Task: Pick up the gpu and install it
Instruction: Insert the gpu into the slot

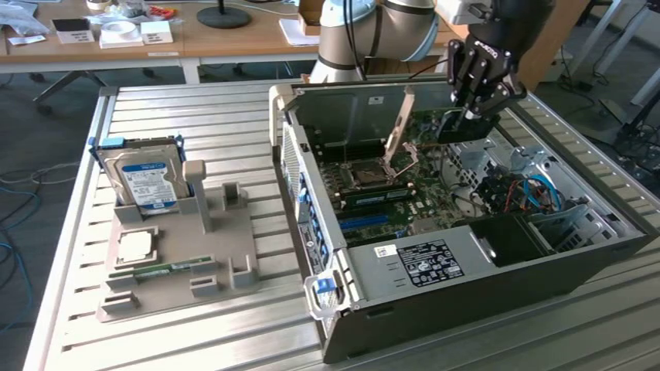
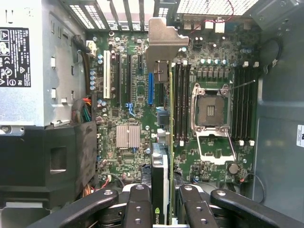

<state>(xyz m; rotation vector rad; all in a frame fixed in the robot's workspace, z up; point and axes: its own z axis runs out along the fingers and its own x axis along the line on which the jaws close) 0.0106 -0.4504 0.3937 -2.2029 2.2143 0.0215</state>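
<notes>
The hand [image 2: 162, 192] gripped the gpu [image 2: 160, 164] edge-on, with the card's pale bracket at its far end. The card hung over the green motherboard [image 2: 126, 95] inside the open computer case [image 1: 495, 297] on the surface [image 1: 206, 116].

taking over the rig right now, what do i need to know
Jaws: shut on the gpu, hanging inside the open case.
Gpu: held edge-on above the motherboard, with its metal bracket toward the case's slotted rear. It appears clear of any slot.
Done: the card is picked up and brought over the board.
Left: the card is not yet seated.
</notes>
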